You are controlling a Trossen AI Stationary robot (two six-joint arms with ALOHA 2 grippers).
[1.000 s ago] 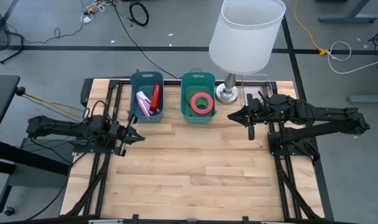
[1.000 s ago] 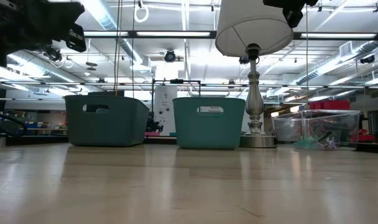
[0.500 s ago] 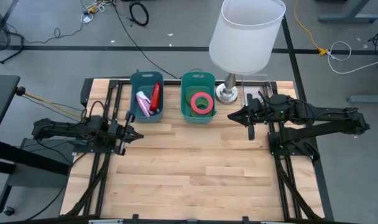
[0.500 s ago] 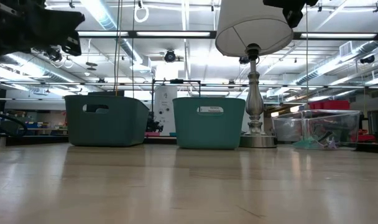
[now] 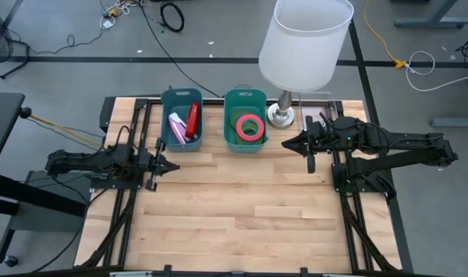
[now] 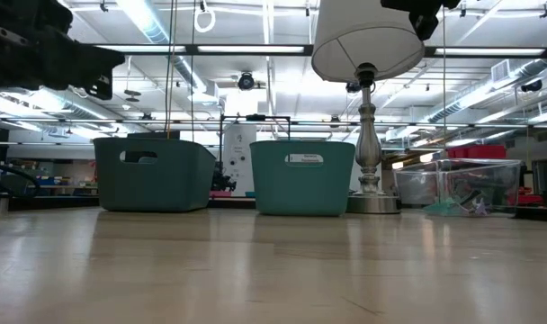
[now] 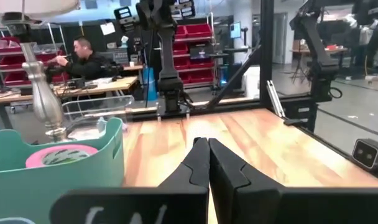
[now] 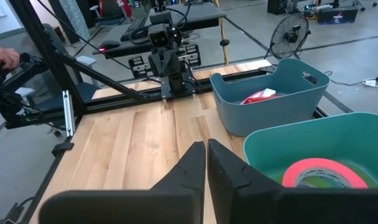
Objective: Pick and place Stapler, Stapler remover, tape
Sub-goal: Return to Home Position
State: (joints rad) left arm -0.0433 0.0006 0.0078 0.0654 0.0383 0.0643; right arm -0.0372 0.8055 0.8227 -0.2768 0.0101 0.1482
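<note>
The left gripper (image 5: 160, 163) hangs above the left side of the wooden table (image 5: 242, 208), just in front of the dark teal bin (image 5: 165, 115). Its two fingers are pressed tight together and hold nothing. The right gripper (image 5: 287, 142) hangs over the right side of the table, beside the green bin (image 5: 228, 115) and near the foot of the lamp (image 5: 281, 115). Its fingers are squeezed together too, with nothing between them.

The pink tape (image 5: 250, 126) lies flat inside the green bin. A red stapler (image 5: 192, 121) and a pink thing (image 5: 175, 127) lie side by side in the dark teal bin. The clear bin (image 6: 453, 184) stands on the table next to the lamp. Some small things lie in it, but they are too blurry to name. Far off in the room, a person (image 7: 83, 56) sits at a desk.
</note>
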